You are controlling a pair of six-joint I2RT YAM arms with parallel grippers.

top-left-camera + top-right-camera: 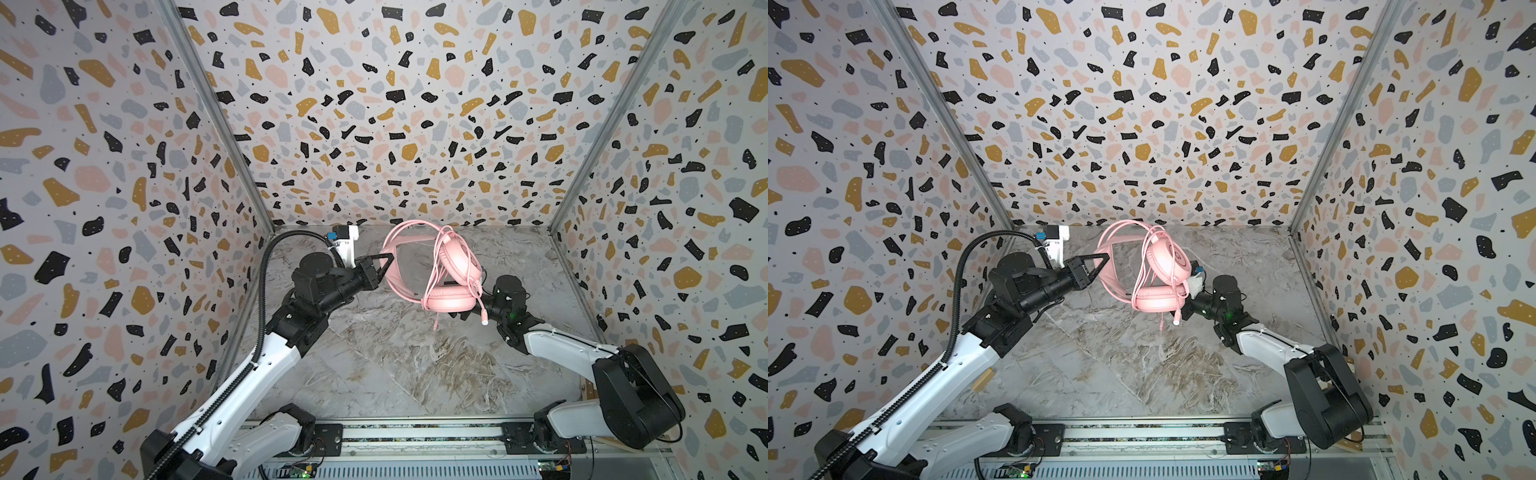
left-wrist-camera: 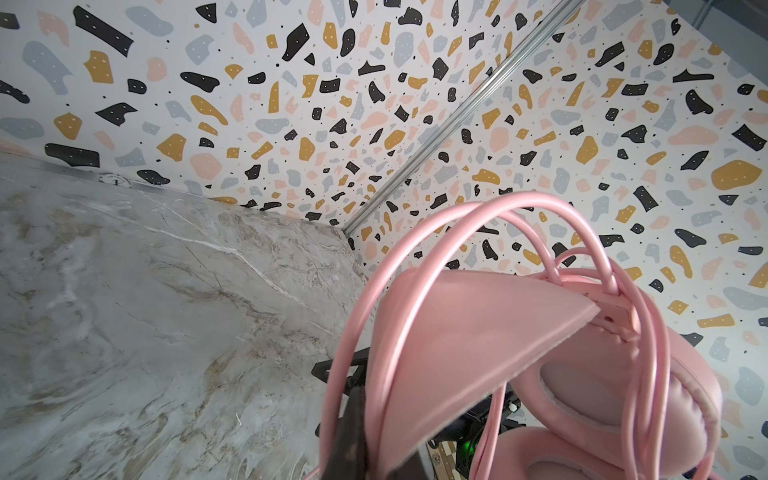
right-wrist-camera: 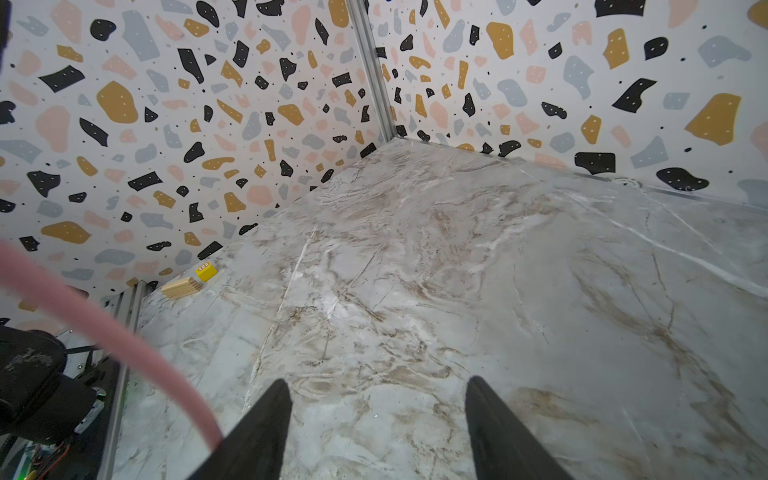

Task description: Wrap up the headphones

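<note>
Two risks we see: our right fingers (image 3: 272, 411), wide and empty, could snag the dangling plug (image 1: 484, 321) and loosen the wrap, while our left fingers (image 2: 347, 432), pinching the headband (image 2: 457, 340), could drop the raised headphones (image 1: 457, 259) onto the table (image 1: 395, 365).

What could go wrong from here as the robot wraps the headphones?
1. The left gripper alone holds the headphones aloft by the headband; a slip would drop them onto the table.
2. The cable passes beside one finger of the open right gripper, which could snag it.
3. Its loops hang slack over the earcups and may slide off.
</note>
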